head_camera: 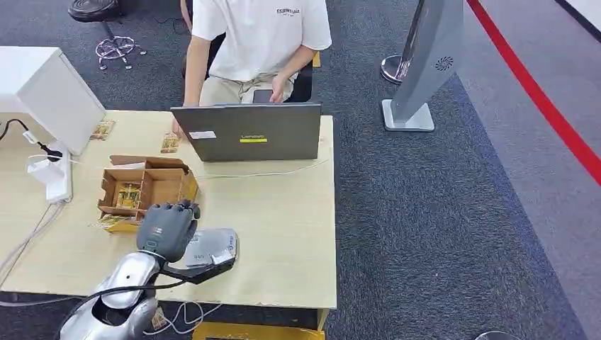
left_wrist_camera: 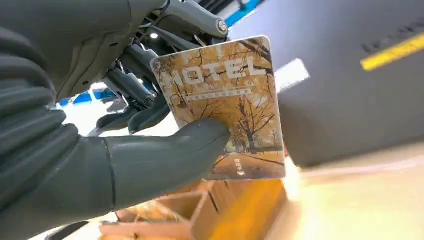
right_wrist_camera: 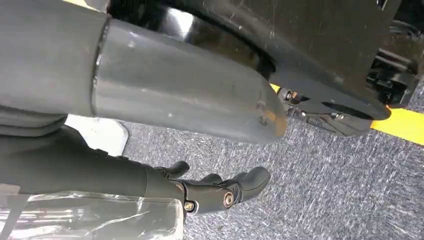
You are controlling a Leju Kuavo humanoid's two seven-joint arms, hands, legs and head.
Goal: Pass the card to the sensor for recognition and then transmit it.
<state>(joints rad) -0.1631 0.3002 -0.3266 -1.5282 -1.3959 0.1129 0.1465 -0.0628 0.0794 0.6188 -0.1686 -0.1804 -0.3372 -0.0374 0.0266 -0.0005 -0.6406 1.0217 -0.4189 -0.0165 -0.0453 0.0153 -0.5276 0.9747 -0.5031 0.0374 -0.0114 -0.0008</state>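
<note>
Nearby, cardboard box (head_camera: 145, 185), laptop (head_camera: 248, 132) behind

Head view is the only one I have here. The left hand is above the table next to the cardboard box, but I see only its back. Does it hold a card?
Observer: Yes. In the left wrist view the left hand holds a card, the thumb pressed on its face.
Operator: What kind of card is it?
Observer: It has an autumn tree picture and the word HOTEL printed in white.
Operator: The right hand I cannot find at all. Where is it?
Observer: The right wrist view shows the right hand hanging over grey carpet, with nothing in it, as far as that view shows.
</note>
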